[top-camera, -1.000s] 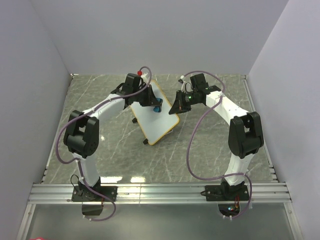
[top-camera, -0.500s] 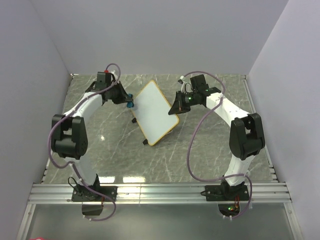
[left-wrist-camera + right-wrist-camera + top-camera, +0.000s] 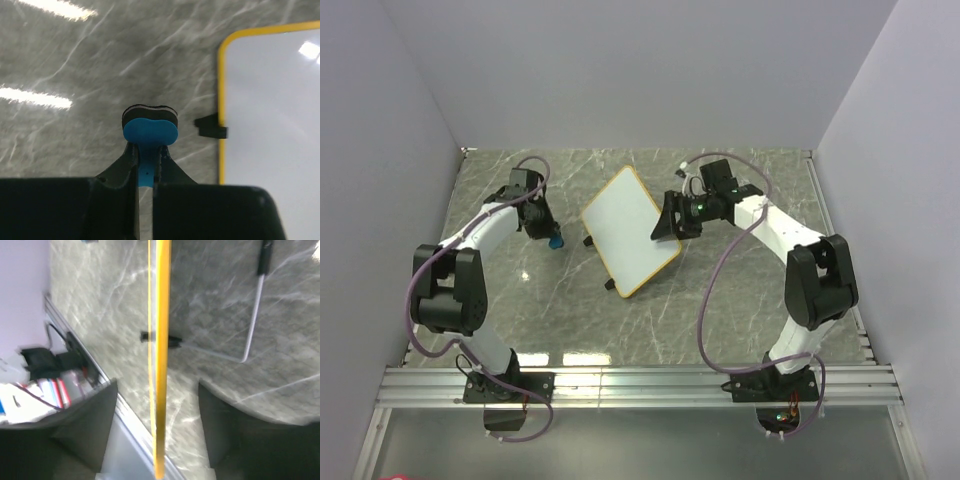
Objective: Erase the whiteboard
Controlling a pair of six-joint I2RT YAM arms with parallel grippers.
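1. Left end effector (image 3: 551, 236) sat low over the grey marbled stone worktop (image 3: 740, 300), on the left side, well away from the arm bases.
2. Its jaws were almost fully closed, clamped on the thin tab of a small blue eraser (image 3: 150, 131) with a black felt layer. In the left wrist view the fingers (image 3: 131, 160) pressed on both sides of the tab, and the eraser head stuck out past the tips.
3. The eraser was just left of the board's left edge, apart from it, over bare worktop. Couldn't tell whether the felt touched the stone.
4. The whiteboard (image 3: 630, 232), a small rectangular white panel in a rounded tan-yellow frame, was mid-worktop between the two end effectors, turned at an angle to the worktop edges.
5. The board face read plain white with lamp glare in one corner. Small black plastic feet (image 3: 588, 241) stuck out along its left long edge; one showed close up beside the eraser in the left wrist view.
6. The right wrist view caught the yellow frame edge-on, with a thin bent metal wire stand (image 3: 252, 315) behind it over the worktop. The frame was blurred there.
7. Right end effector (image 3: 666, 222) sat at the board's right long edge. Its jaws were spread wide and the frame edge ran through the gap between them. Neither finger visibly touched it, so it had hold of nothing.
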